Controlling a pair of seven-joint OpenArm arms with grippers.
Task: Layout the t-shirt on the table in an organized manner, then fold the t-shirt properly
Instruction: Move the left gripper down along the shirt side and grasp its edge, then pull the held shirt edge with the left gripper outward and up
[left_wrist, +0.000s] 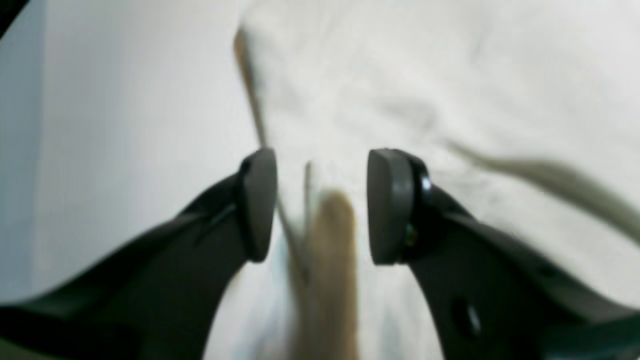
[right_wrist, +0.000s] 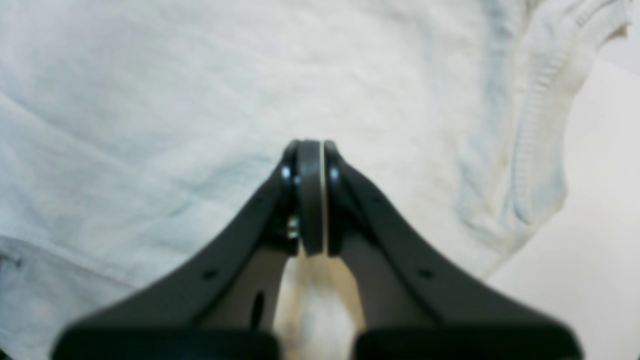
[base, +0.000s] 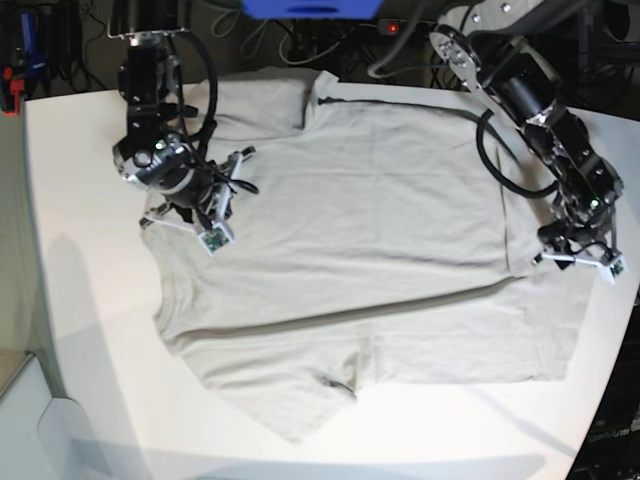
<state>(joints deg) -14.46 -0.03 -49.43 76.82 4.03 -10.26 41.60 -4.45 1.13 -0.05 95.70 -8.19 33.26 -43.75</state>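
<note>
The t-shirt lies spread sideways on the white table, neck toward the left and hem toward the right. My right gripper is at the shirt's left edge. In the right wrist view its pads are pressed together with a thin sliver of cloth between them, next to the ribbed collar. My left gripper is low at the shirt's right edge. In the left wrist view it stands open, jaws either side of a raised fold of the t-shirt.
Cables and a blue object crowd the table's back edge. The table's right edge runs close behind the left gripper. Bare tabletop lies in front of the shirt and at the far left.
</note>
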